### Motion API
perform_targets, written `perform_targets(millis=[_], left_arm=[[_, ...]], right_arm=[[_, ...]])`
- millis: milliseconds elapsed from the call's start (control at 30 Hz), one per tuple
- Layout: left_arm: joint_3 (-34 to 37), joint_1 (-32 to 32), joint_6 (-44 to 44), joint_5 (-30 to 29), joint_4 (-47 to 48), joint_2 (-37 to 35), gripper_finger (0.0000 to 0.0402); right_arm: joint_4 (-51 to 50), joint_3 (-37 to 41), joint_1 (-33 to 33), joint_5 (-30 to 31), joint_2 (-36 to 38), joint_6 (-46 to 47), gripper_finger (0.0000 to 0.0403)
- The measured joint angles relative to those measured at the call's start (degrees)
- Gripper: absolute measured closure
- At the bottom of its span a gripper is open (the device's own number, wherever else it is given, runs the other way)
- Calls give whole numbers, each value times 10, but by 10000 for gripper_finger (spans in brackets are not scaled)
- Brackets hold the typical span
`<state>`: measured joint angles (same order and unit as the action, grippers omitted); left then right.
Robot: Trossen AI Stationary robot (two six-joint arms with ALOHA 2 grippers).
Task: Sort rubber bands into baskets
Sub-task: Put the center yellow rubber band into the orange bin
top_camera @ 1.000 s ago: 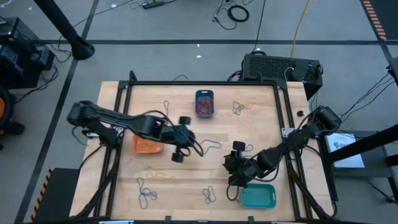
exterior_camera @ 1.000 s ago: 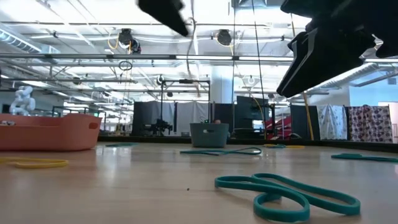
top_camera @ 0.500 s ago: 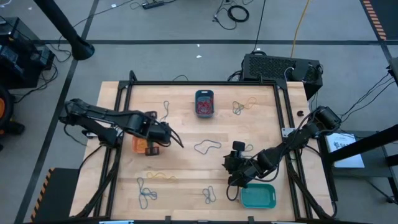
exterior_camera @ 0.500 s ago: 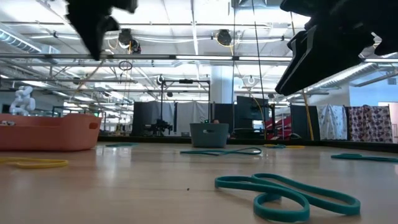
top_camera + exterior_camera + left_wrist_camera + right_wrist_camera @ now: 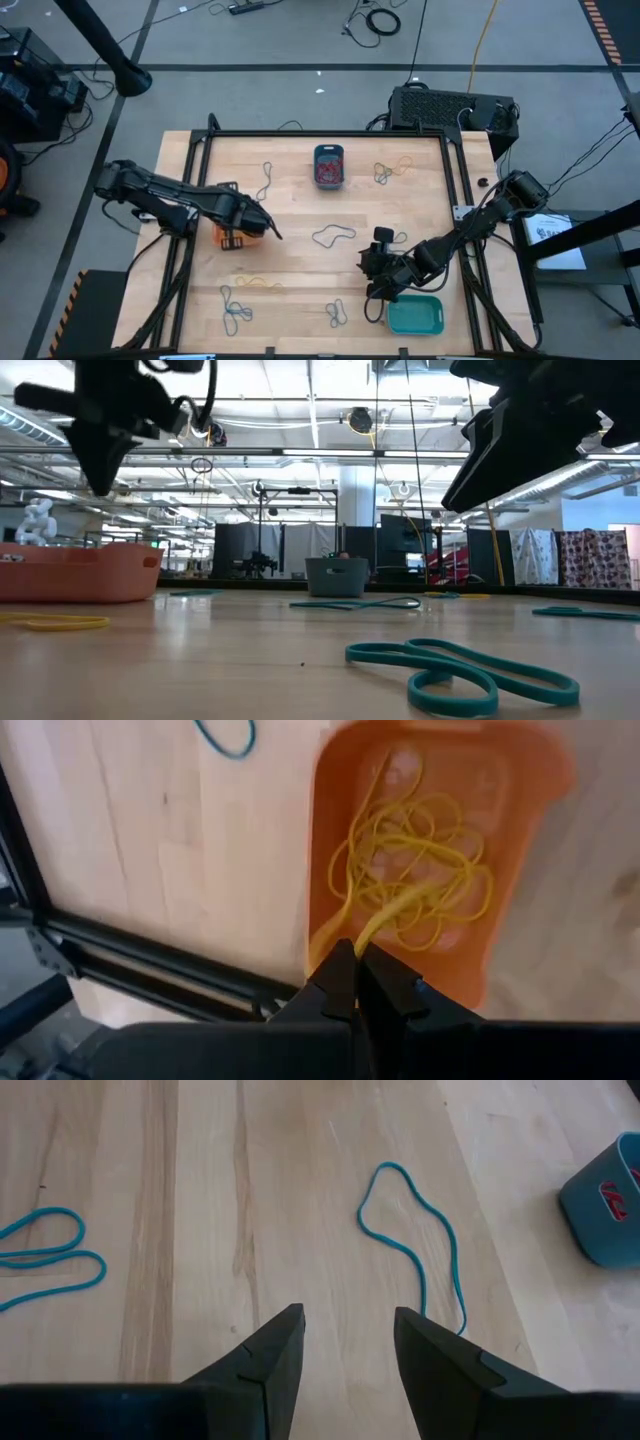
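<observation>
A: Currently we hold the left tool [image 5: 357, 982] clamped on a yellow rubber band [image 5: 385, 910] above the orange basket [image 5: 520, 840]. If we release off-centre, the band may drape over the rim and spring out.

B: Agreed. Our right tool [image 5: 345, 1350] waits with fingers apart over a teal band [image 5: 415, 1255]. The wooden worktop [image 5: 300, 210] is smooth; cables [image 5: 380, 20] lie on the floor beyond.
</observation>
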<state>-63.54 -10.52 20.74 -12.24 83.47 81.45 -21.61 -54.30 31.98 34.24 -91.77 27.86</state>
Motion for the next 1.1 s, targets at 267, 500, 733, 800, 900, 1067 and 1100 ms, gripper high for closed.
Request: perform_targets(millis=[267, 500, 733, 800, 900, 1067, 1100], left_arm=[[49, 0, 2, 1, 0, 0, 394], [60, 0, 14, -17, -23, 0, 393], [60, 0, 10, -30, -40, 0, 393], [60, 0, 11, -30, -40, 0, 386], [60, 0, 11, -30, -43, 0, 361], [60, 0, 13, -14, -55, 0, 306], [60, 0, 13, -2, -55, 0, 297]], right_arm=[[4, 0, 0, 3, 0, 0, 252], [4, 0, 0, 3, 0, 0, 252], [4, 0, 0, 2, 0, 0, 252], [4, 0, 0, 2, 0, 0, 252], [4, 0, 0, 2, 0, 0, 252], [4, 0, 0, 2, 0, 0, 252], [4, 0, 0, 2, 0, 0, 252]])
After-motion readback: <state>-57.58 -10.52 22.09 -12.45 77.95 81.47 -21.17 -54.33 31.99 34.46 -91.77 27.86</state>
